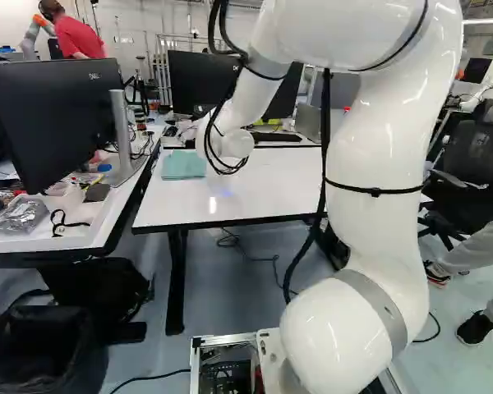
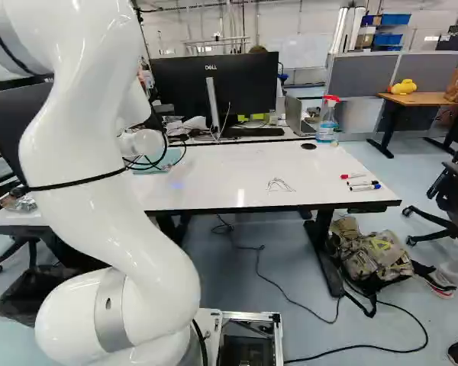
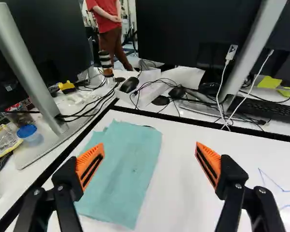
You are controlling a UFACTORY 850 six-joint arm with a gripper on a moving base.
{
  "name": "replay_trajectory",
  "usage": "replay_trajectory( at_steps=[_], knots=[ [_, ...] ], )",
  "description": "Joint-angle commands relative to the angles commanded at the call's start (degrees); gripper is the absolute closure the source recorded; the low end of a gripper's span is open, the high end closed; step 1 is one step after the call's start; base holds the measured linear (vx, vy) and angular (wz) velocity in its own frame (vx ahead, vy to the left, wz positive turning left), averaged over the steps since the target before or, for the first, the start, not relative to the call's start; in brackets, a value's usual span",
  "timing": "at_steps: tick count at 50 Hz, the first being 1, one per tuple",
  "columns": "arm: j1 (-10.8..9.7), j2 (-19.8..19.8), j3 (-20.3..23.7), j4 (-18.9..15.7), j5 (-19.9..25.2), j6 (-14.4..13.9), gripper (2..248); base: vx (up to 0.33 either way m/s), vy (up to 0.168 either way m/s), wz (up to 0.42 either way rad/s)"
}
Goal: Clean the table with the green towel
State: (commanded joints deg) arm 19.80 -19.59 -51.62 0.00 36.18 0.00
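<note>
In the wrist view my gripper (image 3: 149, 148) stands open above the white table (image 3: 183, 193), with bare tabletop and an edge of the towel showing between its fingers. The green towel (image 3: 128, 169) lies flat near the table's side edge, partly beneath one orange-padded finger. The same towel (image 1: 183, 165) shows at the far left corner of the table in the left base view, beside my wrist. Blue line marks (image 3: 278, 188) are on the tabletop beside the other finger; the right base view shows a drawn figure (image 2: 279, 185). My arm hides the gripper in both base views.
A spray bottle (image 2: 327, 120) stands at the table's far edge, and several markers (image 2: 360, 184) lie near its right end. Monitors (image 2: 214, 88) rise behind. A cluttered side desk (image 1: 45, 238) adjoins at the left. A backpack (image 2: 370, 255) lies below the table.
</note>
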Motion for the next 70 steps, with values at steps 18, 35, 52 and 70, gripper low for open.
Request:
replay_trajectory(
  at_steps=[18, 35, 52, 70],
  knots=[
    [1.7, -4.6, -5.6, 0.0, -8.2, 0.0, 3, 0.000, 0.000, 0.000],
    [3.3, -8.8, -11.1, 0.0, -16.5, 0.0, 3, 0.000, 0.000, 0.000],
    [4.8, -13.0, -16.7, 0.0, -24.8, 0.0, 3, 0.000, 0.000, 0.000],
    [5.1, -13.8, -17.8, 0.0, -25.6, 0.0, 3, 0.000, 0.000, 0.000]
  ],
)
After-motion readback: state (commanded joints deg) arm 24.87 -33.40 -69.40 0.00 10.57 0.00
